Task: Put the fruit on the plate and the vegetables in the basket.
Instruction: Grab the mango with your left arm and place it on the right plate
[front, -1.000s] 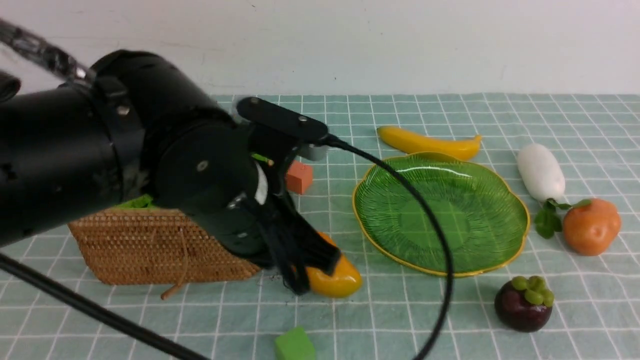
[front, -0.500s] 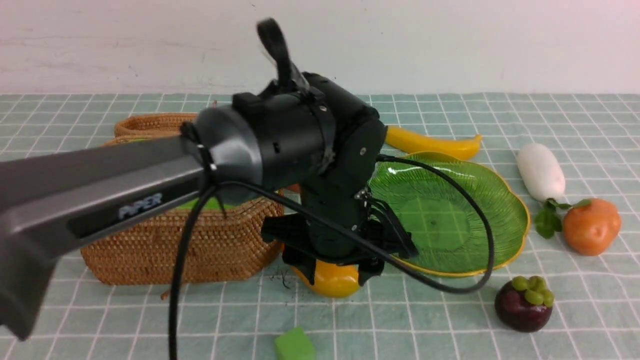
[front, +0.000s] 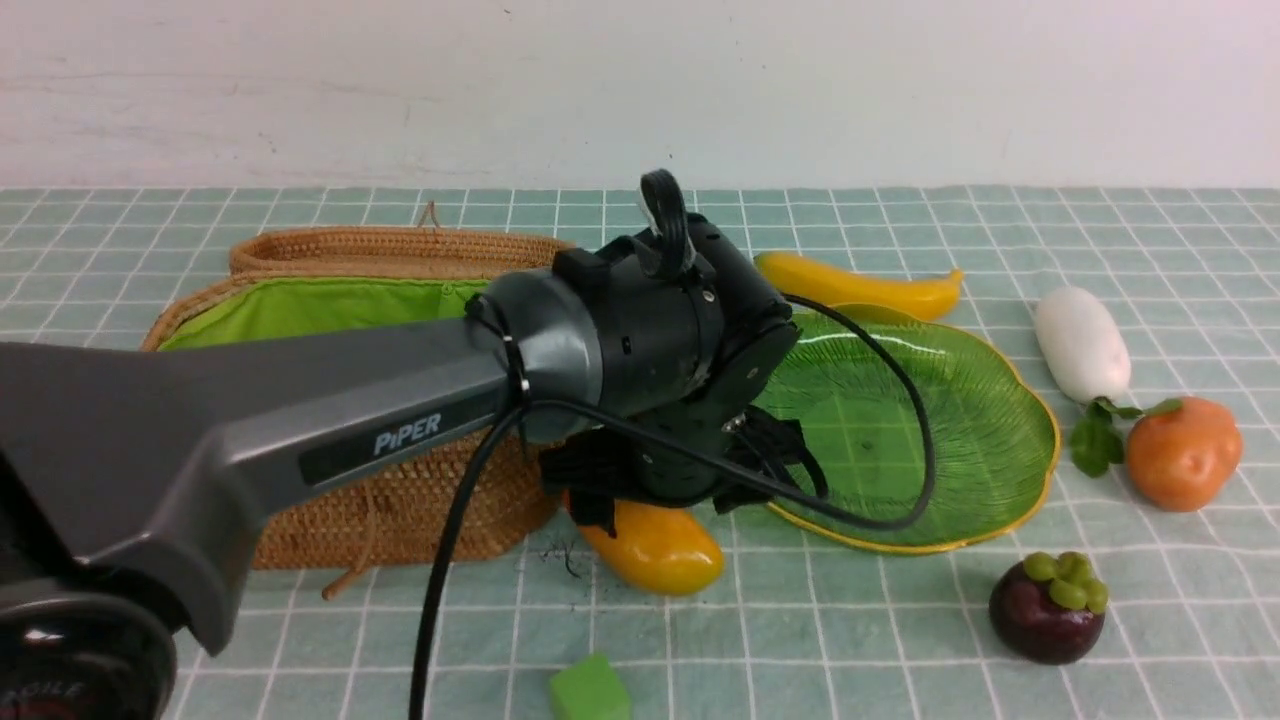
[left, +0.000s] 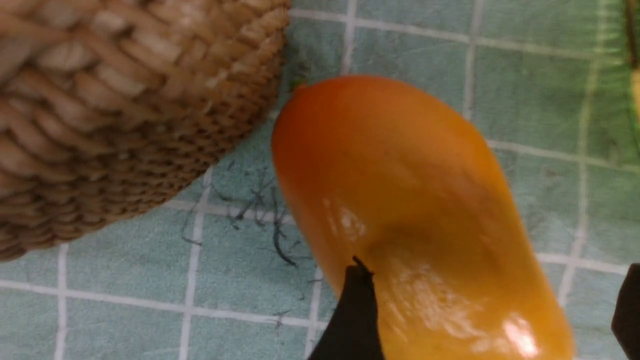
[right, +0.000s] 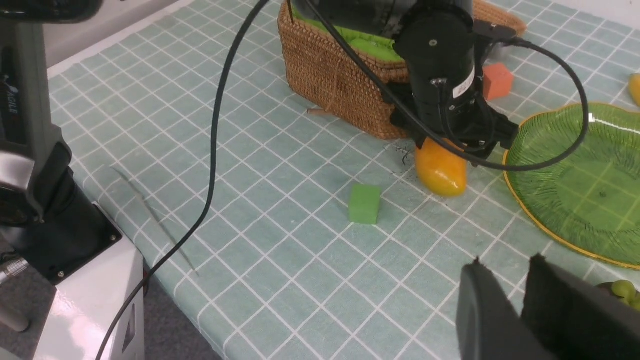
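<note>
L pincer (left: 492, 305) open, straddling mango (left: 400, 190) on surface (front: 800, 620) just beside basket (front: 400, 510); R pincer (right: 522, 295) part open.

In the front view the left arm (front: 300, 430) hides much of the basket (front: 330, 300), the plate's (front: 960, 440) left rim, the mango's (front: 660, 550) upper end and the whole orange cube (right: 496, 81), which shows only from the right wrist. The left gripper's (front: 660, 495) fingertips merge with the dark wrist, so contact with the mango cannot be told there. The green cube (front: 590, 692) is cut by the bottom edge. In the left wrist view the basket is blurred and cropped, the mango runs off the bottom, and only the tips of the fingers (left: 355, 320) show. In the right wrist view the right gripper (right: 520, 290) is cut off below, the plate at the side; banana (right: 635, 87) and mangosteen (right: 625, 290) are mere slivers.
</note>
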